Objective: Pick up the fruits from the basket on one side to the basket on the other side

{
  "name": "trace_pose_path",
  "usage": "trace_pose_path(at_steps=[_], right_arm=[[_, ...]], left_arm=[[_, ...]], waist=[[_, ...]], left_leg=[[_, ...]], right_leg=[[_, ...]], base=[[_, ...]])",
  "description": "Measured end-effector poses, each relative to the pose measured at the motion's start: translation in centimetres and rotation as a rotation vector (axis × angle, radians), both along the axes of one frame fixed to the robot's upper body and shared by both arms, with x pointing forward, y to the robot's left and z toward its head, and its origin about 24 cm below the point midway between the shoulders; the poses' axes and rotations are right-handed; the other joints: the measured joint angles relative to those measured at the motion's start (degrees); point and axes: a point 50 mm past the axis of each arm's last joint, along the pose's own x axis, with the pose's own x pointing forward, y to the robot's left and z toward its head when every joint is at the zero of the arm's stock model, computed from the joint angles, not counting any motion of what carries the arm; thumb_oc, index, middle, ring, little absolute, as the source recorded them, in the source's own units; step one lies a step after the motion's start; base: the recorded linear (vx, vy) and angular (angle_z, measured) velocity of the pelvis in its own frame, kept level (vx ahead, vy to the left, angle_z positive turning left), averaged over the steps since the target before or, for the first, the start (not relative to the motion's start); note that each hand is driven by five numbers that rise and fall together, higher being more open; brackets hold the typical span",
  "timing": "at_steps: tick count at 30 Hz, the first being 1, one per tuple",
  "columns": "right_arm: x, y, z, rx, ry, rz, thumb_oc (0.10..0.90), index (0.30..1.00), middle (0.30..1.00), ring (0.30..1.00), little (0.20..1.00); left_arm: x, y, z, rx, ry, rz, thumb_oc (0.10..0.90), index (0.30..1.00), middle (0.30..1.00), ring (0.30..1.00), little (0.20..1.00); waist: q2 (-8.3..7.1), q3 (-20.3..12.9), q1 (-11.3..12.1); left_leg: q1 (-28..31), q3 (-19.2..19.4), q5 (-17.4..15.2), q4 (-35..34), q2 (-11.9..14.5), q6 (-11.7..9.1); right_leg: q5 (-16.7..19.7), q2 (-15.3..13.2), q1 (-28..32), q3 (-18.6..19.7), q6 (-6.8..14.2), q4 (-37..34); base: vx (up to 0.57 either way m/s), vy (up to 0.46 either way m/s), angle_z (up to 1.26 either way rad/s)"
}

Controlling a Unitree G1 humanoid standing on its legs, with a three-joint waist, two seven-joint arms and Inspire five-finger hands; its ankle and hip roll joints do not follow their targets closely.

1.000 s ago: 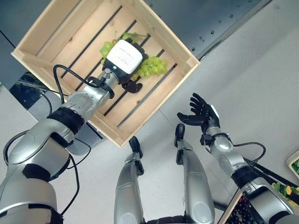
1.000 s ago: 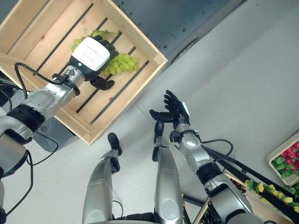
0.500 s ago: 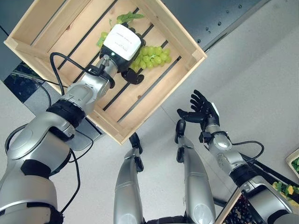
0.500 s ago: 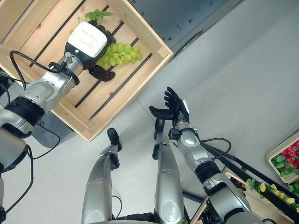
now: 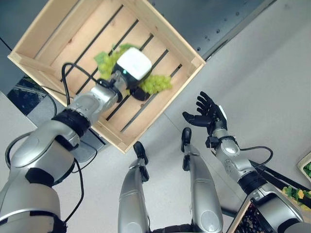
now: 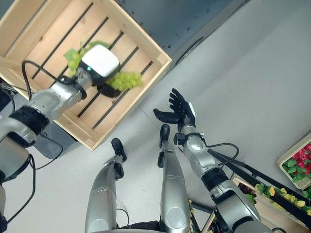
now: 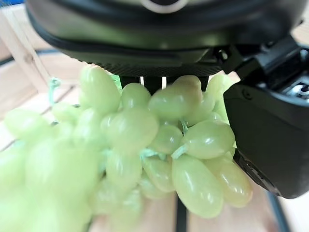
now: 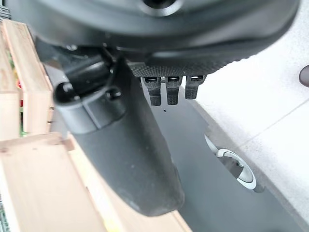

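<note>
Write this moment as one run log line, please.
left hand: shut on bunch of green grapes | place: slatted wooden crate | right hand: open, idle above the floor

Pale green grapes (image 5: 156, 83) lie against the light, slatted wood of the crate (image 5: 171, 36). The left hand (image 5: 132, 68) is dark with a white back; the right hand (image 5: 206, 112) is black. The floor (image 5: 272, 82) is plain grey.

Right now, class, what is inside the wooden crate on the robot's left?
Inside the wooden crate lies a bunch of green grapes with a leaf. The left hand is closed on it and covers its middle, so anything beneath the hand cannot be seen.
</note>
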Motion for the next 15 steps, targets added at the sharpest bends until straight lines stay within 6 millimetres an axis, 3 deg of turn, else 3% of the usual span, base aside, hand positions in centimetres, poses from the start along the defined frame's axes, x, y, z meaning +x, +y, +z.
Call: trace_pose_path(at_steps=[8, 15], right_arm=[[-1.0, -0.5, -1.6, -0.048, 0.037, -0.02, 0.8, 0.9, 0.9, 0.9, 0.9], [-2.6, -0.5, -3.2, -0.113, 0.056, -0.004, 0.8, 0.9, 0.9, 0.9, 0.9]], left_arm=[[-1.2, 1.3, -4.2, 0.002, 0.133, 0.002, 0.4, 0.3, 0.3, 0.3, 0.3], [-2.8, 3.3, -6.7, -0.323, 0.144, 0.061, 0.4, 0.3, 0.3, 0.3, 0.3]], waist=[[0.0, 0.0, 1.11], [0.08, 0.05, 1.28]], left_leg=[[8.76, 0.39, 0.23, -2.99, -0.24, -0.24], [21.73, 1.46, 0.65, -9.27, -0.45, -0.68]], right_leg=[[1.09, 0.54, 9.08, -0.06, 0.53, -4.16], [1.53, 1.19, 21.24, -0.84, 0.99, -9.35]], base=[[0.0, 0.012, -0.03], [0.02, 0.018, -0.06]])
